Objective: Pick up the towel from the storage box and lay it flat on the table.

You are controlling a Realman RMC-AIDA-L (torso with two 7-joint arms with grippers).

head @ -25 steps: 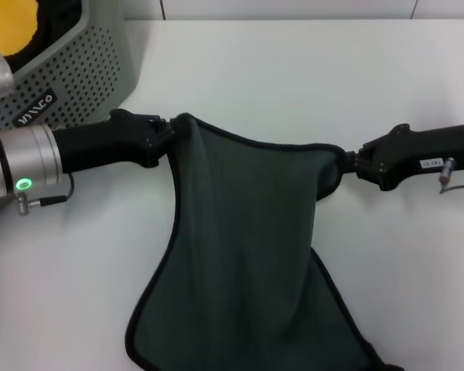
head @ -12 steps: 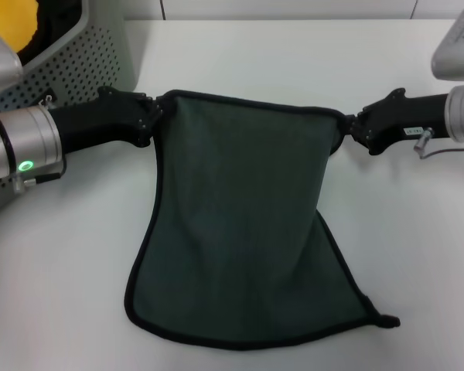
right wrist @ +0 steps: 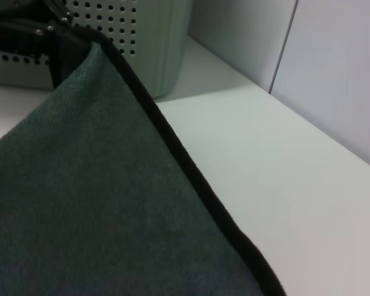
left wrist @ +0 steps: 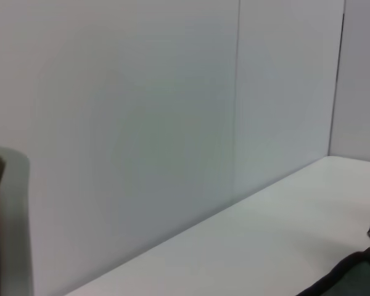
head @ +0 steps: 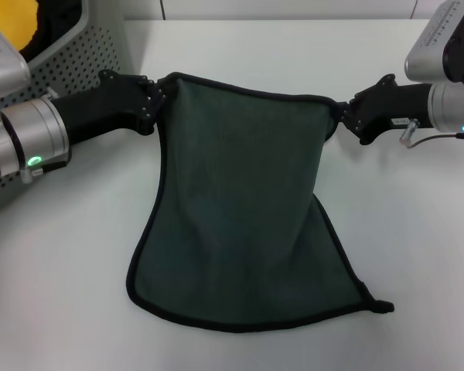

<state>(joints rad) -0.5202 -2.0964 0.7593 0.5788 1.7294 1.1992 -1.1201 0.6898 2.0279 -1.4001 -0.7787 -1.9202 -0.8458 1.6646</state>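
The dark green towel with its black border is stretched between my two grippers, its lower part lying on the white table. My left gripper is shut on the towel's far left corner. My right gripper is shut on the far right corner. The right wrist view shows the towel up close, its black edge running to the left gripper in front of the storage box. The grey perforated storage box stands at the far left of the table.
Inside the storage box lies a yellow cloth. A white wall rises behind the table. The towel's near right corner sticks out in a small tail.
Both grippers have moved away from me and a little apart, drawing the towel's top edge taut. More of the towel now lies spread on the table.
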